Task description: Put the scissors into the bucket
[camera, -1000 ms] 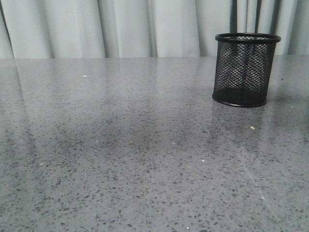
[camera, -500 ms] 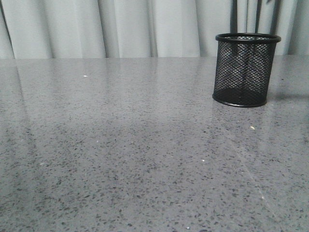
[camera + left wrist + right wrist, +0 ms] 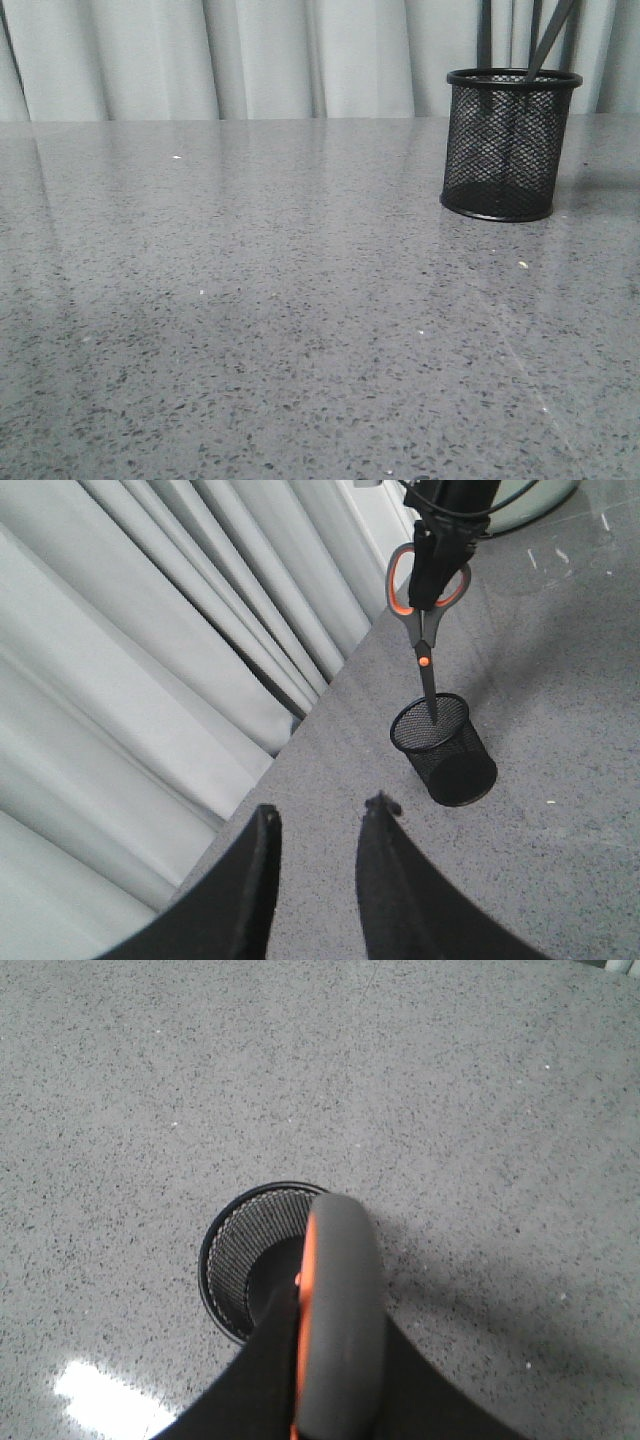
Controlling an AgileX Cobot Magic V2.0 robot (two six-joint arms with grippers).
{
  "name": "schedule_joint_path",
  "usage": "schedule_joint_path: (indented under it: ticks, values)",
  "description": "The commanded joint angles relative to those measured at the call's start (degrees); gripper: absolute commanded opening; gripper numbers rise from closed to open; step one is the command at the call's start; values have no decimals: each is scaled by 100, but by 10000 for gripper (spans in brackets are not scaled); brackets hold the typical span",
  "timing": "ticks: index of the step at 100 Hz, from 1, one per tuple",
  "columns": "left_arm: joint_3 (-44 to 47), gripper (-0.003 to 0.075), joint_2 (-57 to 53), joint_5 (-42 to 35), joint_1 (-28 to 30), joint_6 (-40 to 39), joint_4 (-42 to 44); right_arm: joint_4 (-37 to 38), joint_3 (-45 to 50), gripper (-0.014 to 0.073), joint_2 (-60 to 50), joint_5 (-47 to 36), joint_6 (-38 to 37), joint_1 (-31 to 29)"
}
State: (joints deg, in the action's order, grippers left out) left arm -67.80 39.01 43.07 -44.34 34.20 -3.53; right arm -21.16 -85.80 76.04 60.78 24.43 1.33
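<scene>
- Bucket (image 3: 511, 143): I see it upright on the grey speckled table (image 3: 250, 300), far right in the front view, close before the pale curtain (image 3: 250, 55). Black mesh wall, solid rim and base.
- Scissors (image 3: 428, 630): I read them in the left wrist view hanging point-down straight above the bucket (image 3: 445, 750), handles up, orange pivot dot above the rim, blade tips just inside the mouth. In the front view only the dark slim blades (image 3: 548, 40) show, slanting down from the top edge to the rim and visible through the mesh inside.
- Right gripper (image 3: 432, 555): its dark fingers pinch the scissors at the handle loops, so the handles sit between the fingers and the blades hang free below them. In the right wrist view the grey handle (image 3: 340, 1330) with its orange lining fills the near foreground between the black fingers, and the bucket (image 3: 250, 1270) lies directly beneath, its open mouth and solid floor in sight.
- Left gripper (image 3: 320, 830): its two black fingers stand parted with a clear gap and nothing between them. It is well apart from bucket and scissors, which lie far beyond its fingertips.
- Table: a few pale specks on the surface, one just near of the bucket (image 3: 522, 265).
</scene>
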Motion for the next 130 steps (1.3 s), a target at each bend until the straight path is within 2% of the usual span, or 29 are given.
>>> schedule_joint_path:
  ticks: [1,13,31,68,75,82,92,99,104,130]
  values:
    - [-87,168,4,-532,-29,-91,-29,-107,-209,-64,-34,-571,44,145]
    - [-87,168,4,-555,-29,-90,-29,-22,-209,-64,163,-775,59,379]
    - [-87,168,4,-555,-29,-90,-29,578,-209,-64,507,-855,59,630]
    - [-87,168,4,-496,-29,-90,-29,636,-209,-54,917,-1009,59,639]
    - [-87,168,4,-496,-29,-90,-20,636,-209,16,917,-1008,59,639]
    - [-87,168,4,-496,-29,-90,-7,636,-209,155,917,-1008,59,639]
    - [-87,168,4,-496,-29,-90,-7,636,-239,395,917,-1038,59,639]
    - [-87,168,4,-496,-29,-90,-7,636,-311,496,917,-996,59,639]
    - [-87,168,4,-496,-29,-90,-7,636,-390,519,917,-966,59,639]
    - [-87,168,4,-496,-29,-90,-7,556,-1074,519,917,-655,59,639]
